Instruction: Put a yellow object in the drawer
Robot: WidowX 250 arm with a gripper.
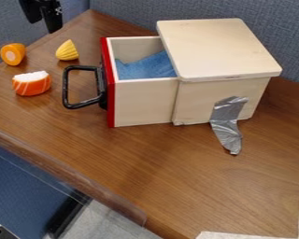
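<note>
Blue-grey partitions (130, 11) stand behind the brown tabletop (177, 172). On it, the wooden box (220, 46) has its drawer (142, 102) pulled out, blue cloth (149, 66) inside. The yellow piece (67, 50) lies on the tabletop near the drawer's black handle (66, 88), with two orange pieces, one round (13, 54), one white-topped (32, 84), nearby. At the upper left hangs the pincer (43, 24), spread, with nothing in its grip.
</note>
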